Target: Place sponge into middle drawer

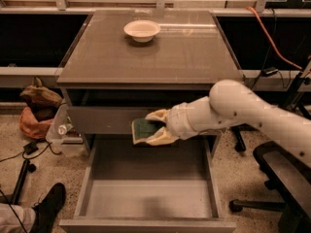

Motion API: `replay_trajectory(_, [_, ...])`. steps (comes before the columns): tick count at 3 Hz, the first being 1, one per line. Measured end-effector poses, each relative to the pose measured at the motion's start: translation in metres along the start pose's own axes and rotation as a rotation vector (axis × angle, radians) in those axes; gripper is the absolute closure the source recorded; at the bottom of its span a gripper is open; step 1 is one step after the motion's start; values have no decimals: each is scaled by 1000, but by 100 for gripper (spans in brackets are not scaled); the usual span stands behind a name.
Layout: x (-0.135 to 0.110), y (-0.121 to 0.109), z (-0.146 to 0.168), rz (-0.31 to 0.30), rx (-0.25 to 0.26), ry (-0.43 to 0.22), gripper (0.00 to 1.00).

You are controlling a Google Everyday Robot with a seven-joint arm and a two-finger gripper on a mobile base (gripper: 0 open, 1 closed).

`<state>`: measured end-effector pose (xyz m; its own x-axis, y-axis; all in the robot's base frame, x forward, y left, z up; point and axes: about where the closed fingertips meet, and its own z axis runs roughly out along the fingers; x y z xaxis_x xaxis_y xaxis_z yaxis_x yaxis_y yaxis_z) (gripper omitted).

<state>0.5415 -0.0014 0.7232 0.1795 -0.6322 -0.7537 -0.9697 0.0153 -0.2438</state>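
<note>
- The sponge (142, 129) is pinched top and bottom between the two pale fingers (157, 114) of the tool (153, 128). So the tool is closed down to the sponge's width, and nothing else is carried.
- The tool is seen hanging above the back part of the middle drawer (146, 200), just in front of the grey drawer front (99, 119) above it. The drawer is pulled out and its floor looks bare, so the sponge is only over it, not in it yet.
- Progress guess: the carry is mostly done, and the lowering and release are what's left.
- What could get messed up, imo: the sponge is held close to that upper drawer front. If it's nudged sideways on release, it could be knocked against the front and tipped.
- A bounce could be expected if it's dropped from this height, since a sponge is light and springy. It'd probably be caught by the low side walls, but a lower release looks safer.
- The drawer's right wall is crossed by the white arm (243, 108), so that wall could be clipped if the descent is made too steeply.
- Being squishy, the sponge might be left stuck to one finger when the tool is opened.
- The white bowl (142, 30) on the table (155, 62) is well apart and shouldn't be bothered.
</note>
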Motion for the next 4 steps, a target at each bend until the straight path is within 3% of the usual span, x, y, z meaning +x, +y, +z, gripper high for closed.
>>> replay_trajectory(1, [42,3,75,-16,11,15,100])
replay_trajectory(2, [68,7,132,-26,-18,16,100])
replay_trajectory(3, [68,7,133,-26,-18,16,100])
replay_trajectory(4, [85,25,165,15,-51,-27,100])
